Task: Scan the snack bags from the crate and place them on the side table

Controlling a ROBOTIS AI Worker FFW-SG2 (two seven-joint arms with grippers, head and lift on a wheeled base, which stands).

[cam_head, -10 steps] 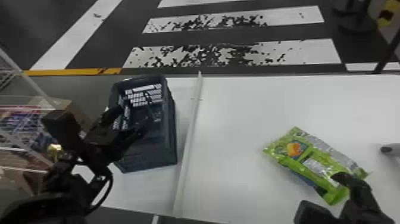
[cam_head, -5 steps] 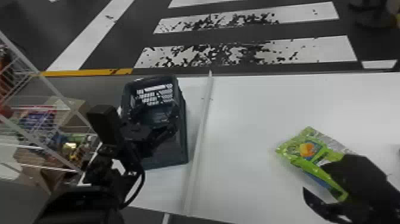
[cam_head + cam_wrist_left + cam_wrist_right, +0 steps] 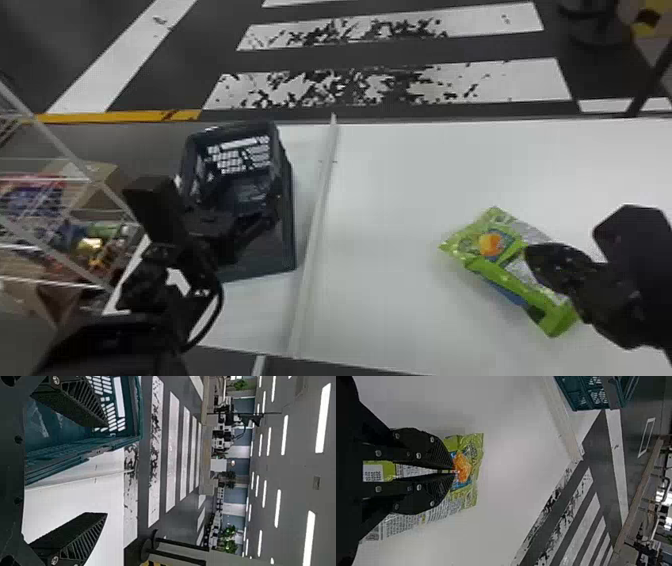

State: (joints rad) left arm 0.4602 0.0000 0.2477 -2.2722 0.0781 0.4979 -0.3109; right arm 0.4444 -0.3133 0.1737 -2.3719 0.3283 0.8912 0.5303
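Snack bag (image 3: 487, 245) lies under the right hand (image 3: 537, 256), fingertips practically together, not pinching it.

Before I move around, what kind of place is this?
Probably a large indoor test hall: zebra-crossing stripes on the dark floor, rows of ceiling lights, and green plants farther off.
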